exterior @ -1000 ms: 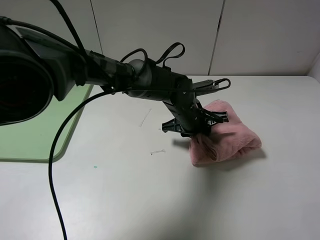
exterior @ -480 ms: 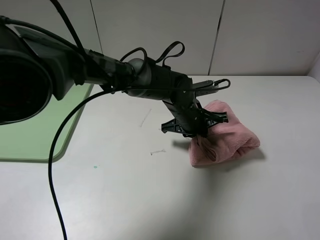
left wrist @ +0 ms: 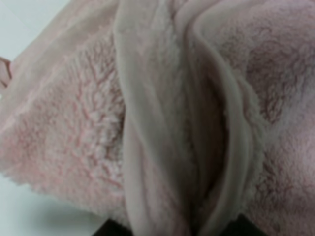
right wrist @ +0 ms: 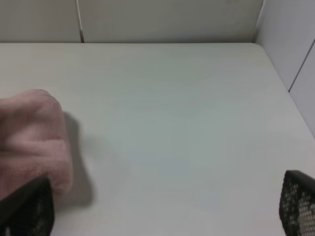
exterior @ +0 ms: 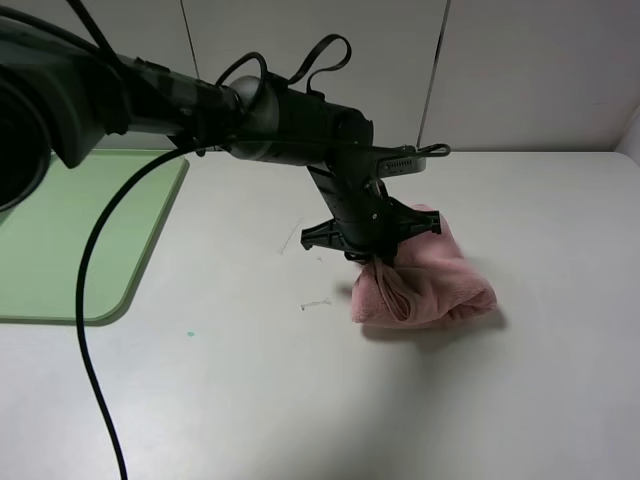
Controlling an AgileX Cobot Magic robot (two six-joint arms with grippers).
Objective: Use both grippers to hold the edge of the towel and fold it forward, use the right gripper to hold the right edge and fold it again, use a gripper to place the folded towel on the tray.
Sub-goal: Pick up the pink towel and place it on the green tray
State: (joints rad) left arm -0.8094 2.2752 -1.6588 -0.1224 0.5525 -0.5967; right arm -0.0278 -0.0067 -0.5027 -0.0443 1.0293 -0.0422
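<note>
The pink towel (exterior: pixel 432 284) lies folded into a thick bundle on the white table, right of centre. My left gripper (exterior: pixel 376 252) reaches across from the left and is shut on the towel's left end, which is pulled up a little. In the left wrist view the towel (left wrist: pixel 162 108) fills the frame, its folded hems pinched between the two black fingertips (left wrist: pixel 114 229). The light-green tray (exterior: pixel 60 240) lies at the far left, apart from the towel. My right gripper (right wrist: pixel 162 214) is open and empty; the towel's end (right wrist: pixel 30 140) lies by one finger. The right arm is out of the high view.
A black cable (exterior: pixel 95 300) hangs from the left arm over the table's left part. Small scuff marks (exterior: pixel 316 303) lie on the table left of the towel. The wall panels (exterior: pixel 440 70) stand behind the table's back edge.
My left gripper has moved left and a little toward the back with the towel in it, dragging the bundle toward the tray. The arm has risen slightly.
</note>
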